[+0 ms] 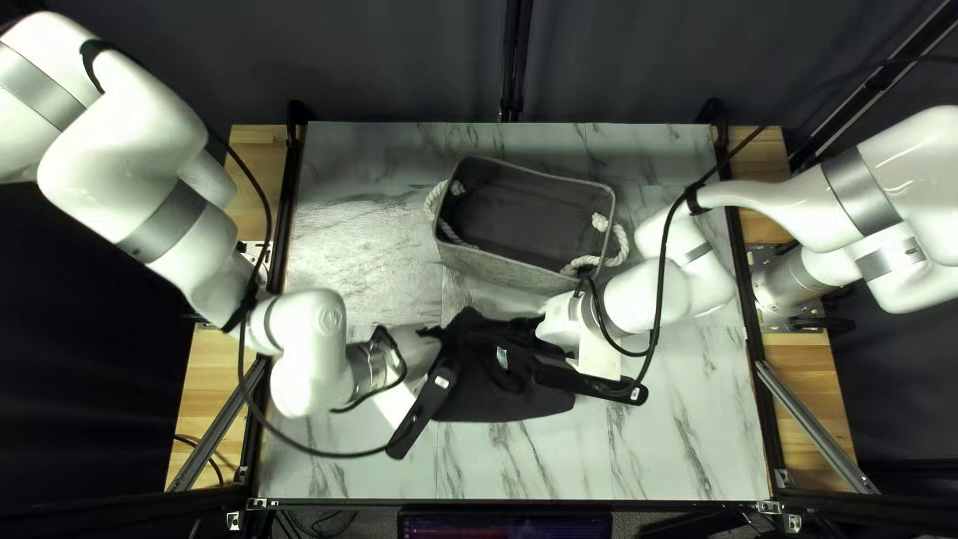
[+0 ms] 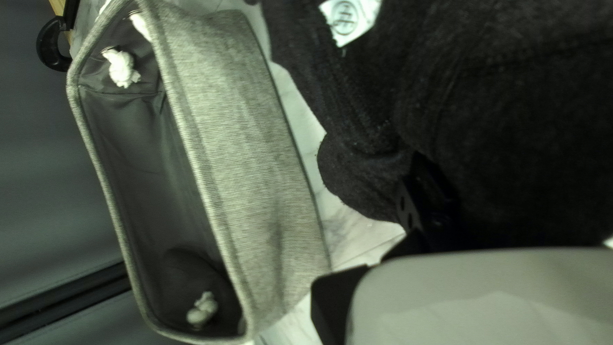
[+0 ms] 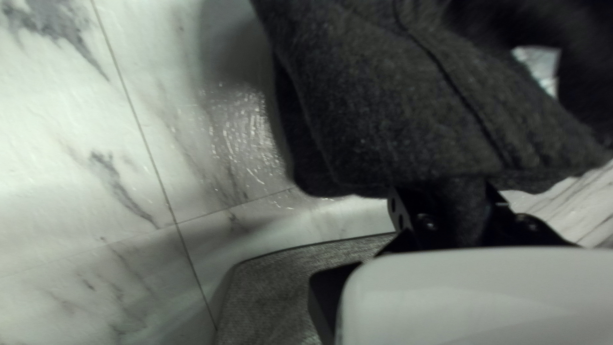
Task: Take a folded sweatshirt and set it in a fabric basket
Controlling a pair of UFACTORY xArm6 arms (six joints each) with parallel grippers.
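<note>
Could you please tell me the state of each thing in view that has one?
Sweatshirt: folded, outside the basket.
Basket: upright, open-topped.
Rope handles: knotted inside the basket walls.
Right tool: shut on the sweatshirt.
Left tool: at the sweatshirt; open or shut, cannot tell.
Curtain: hanging.

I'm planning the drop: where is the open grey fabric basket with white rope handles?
In the top left view, the basket stands at upper middle on the marble-patterned table, just beyond the dark folded sweatshirt.
</note>
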